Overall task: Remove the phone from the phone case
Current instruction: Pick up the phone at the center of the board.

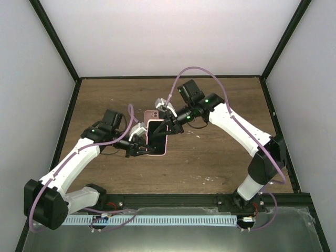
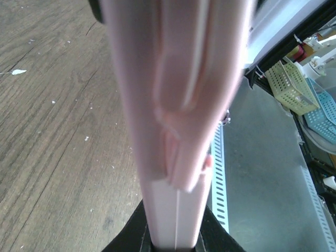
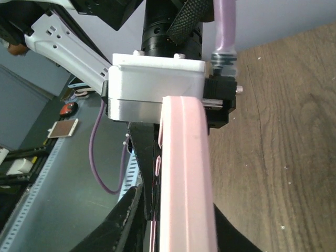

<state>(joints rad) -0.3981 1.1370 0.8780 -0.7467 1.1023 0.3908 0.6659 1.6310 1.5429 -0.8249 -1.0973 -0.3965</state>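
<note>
The phone [image 1: 156, 135], black screen up, is held above the wooden table between both grippers. A separate pink phone-like thing lies on the table past the phone's far end. My left gripper [image 1: 146, 143] is shut on the phone's near left side. In the left wrist view its jaws [image 2: 173, 239] clamp the bare pale phone edge [image 2: 170, 210], and the case [image 2: 199, 105] lifts away above it. My right gripper [image 1: 169, 127] is closing at the far right side. In the right wrist view [image 3: 178, 231] the case edge [image 3: 186, 184] fills the gap between its fingers.
The brown table [image 1: 220, 152] has white specks [image 1: 202, 135]. A black frame [image 1: 173, 198] and a perforated white strip [image 1: 173, 219] run along the near edge. Green and blue baskets [image 2: 291, 84] stand off the table in the left wrist view.
</note>
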